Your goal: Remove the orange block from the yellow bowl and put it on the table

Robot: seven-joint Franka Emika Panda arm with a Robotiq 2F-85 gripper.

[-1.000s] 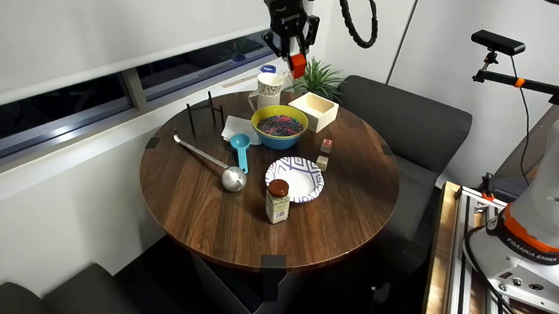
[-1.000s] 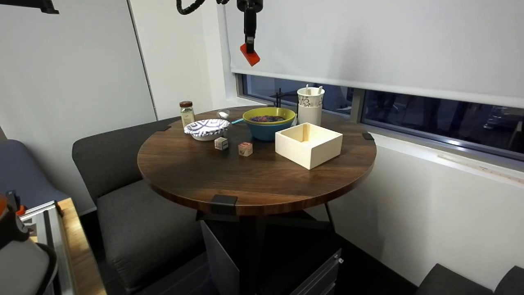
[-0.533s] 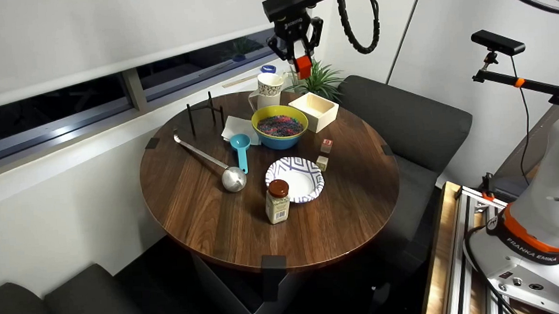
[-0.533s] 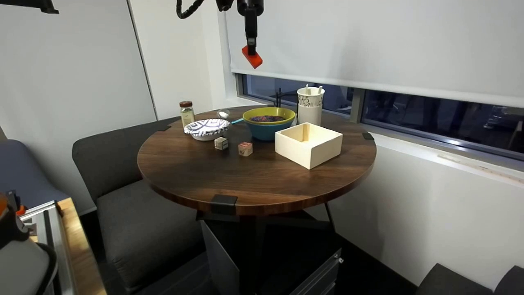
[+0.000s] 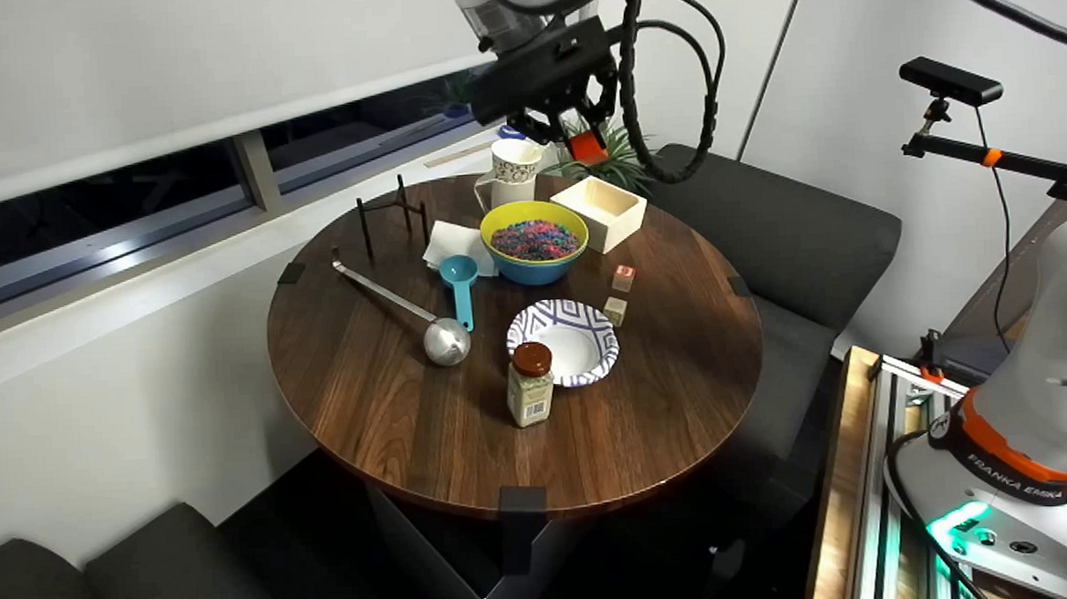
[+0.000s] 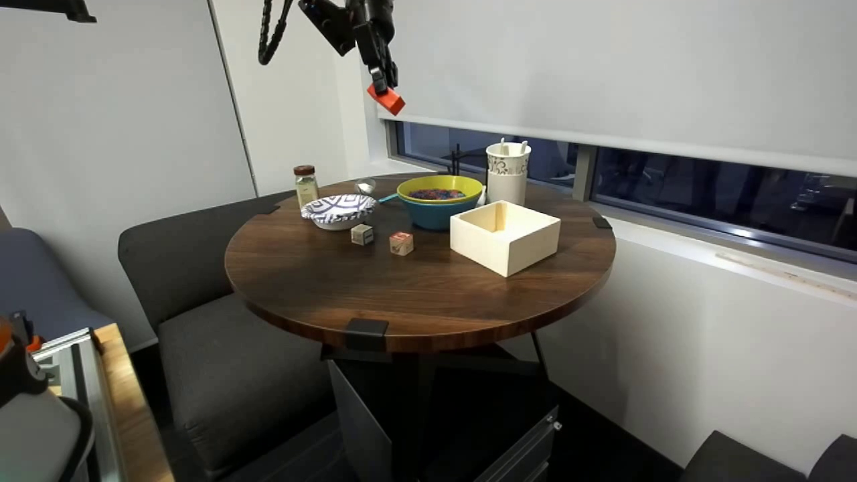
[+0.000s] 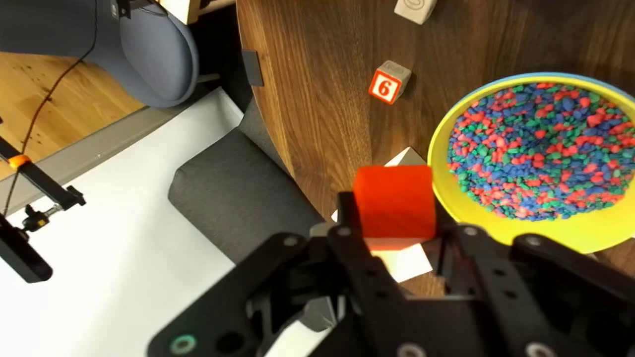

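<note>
The orange block (image 5: 589, 148) is held in the air above the far part of the dark brown table (image 5: 676, 402). It also shows in an exterior view (image 6: 386, 100) and in the wrist view (image 7: 394, 198). My gripper (image 7: 394, 210) is shut on it, with a finger on either side, and both gripper and block are tilted. The yellow bowl (image 7: 466, 203) sits in a blue bowl on the table and holds red, blue and green pebbles. It shows in both exterior views (image 5: 533, 208) (image 6: 440, 182). The block is above and to one side of the bowl, apart from it.
A wooden box (image 6: 479, 244) and a tall patterned cup (image 6: 507, 181) stand by the bowl. Two small letter blocks (image 6: 402, 244) (image 6: 361, 234), a patterned plate (image 5: 573, 348), a spice jar (image 5: 531, 395), a ladle (image 5: 446, 342) and a blue scoop (image 5: 463, 305) lie on the table.
The gripper has tilted and moved with the orange block, right and down in an exterior view, left and slightly down across the opposite one. The bowl and table things have not moved.
</note>
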